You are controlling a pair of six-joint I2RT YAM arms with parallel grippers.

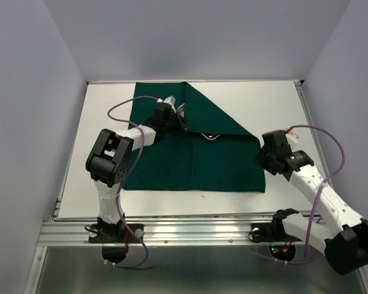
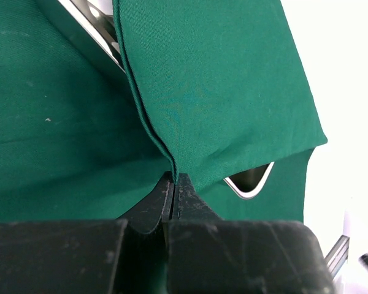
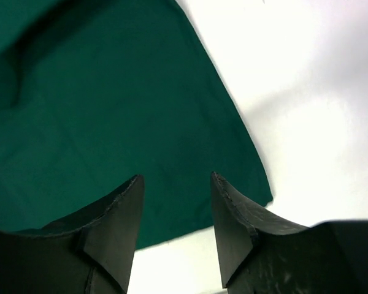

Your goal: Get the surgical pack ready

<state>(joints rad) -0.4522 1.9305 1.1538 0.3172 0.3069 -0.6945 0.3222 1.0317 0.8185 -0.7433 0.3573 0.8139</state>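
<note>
The dark green drape lies on the white table, its right part folded over toward the left in a diagonal flap. My left gripper is shut on the flap's doubled edge; in the left wrist view the cloth hangs from the closed fingertips. The steel tray shows under the flap, with another bit of its rim showing at the flap's lower edge. My right gripper is open and empty above the drape's near right corner. Scissors, forceps and gauze are hidden.
The white table has bare surface to the right of and in front of the drape. Grey walls enclose the left, back and right sides. A metal rail runs along the near edge by the arm bases.
</note>
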